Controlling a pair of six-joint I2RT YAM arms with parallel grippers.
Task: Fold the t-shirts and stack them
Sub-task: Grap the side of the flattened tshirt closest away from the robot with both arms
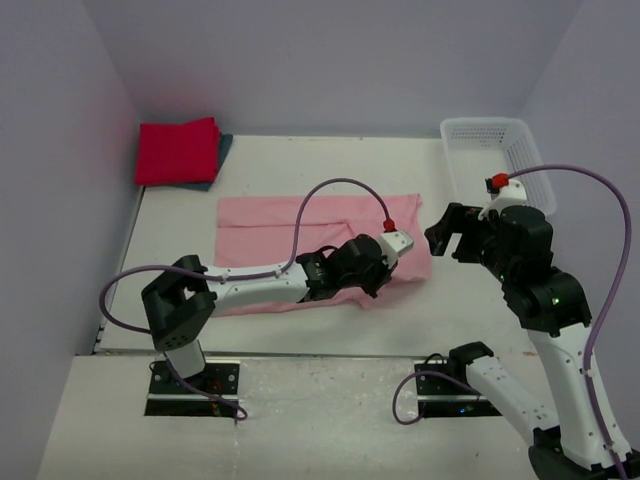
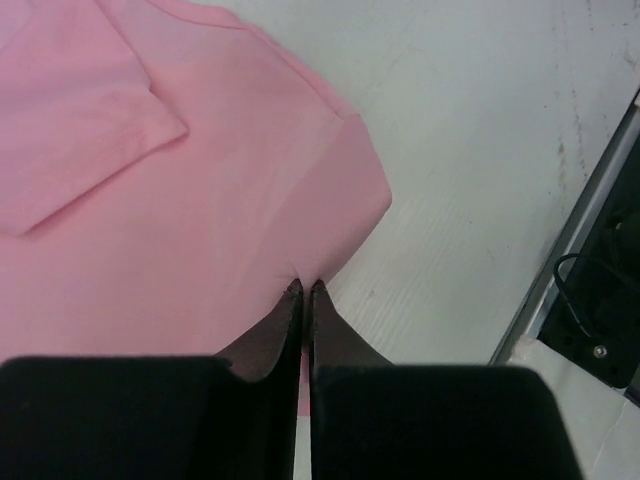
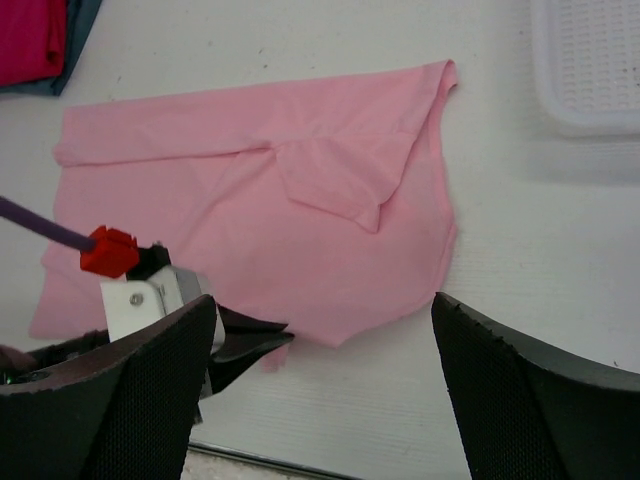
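The pale pink t-shirt lies spread flat across the middle of the table, one sleeve folded in over its body. My left gripper is shut on the shirt's near edge close to its right corner; in the left wrist view the fingertips pinch pink cloth. My right gripper hovers open just right of the shirt, nothing between its fingers. A folded crimson-red t-shirt sits at the back left on top of a dark teal one.
A white mesh basket stands at the back right, close behind the right gripper. Purple walls close in the table on three sides. The table's metal front edge runs just beyond the pinched corner.
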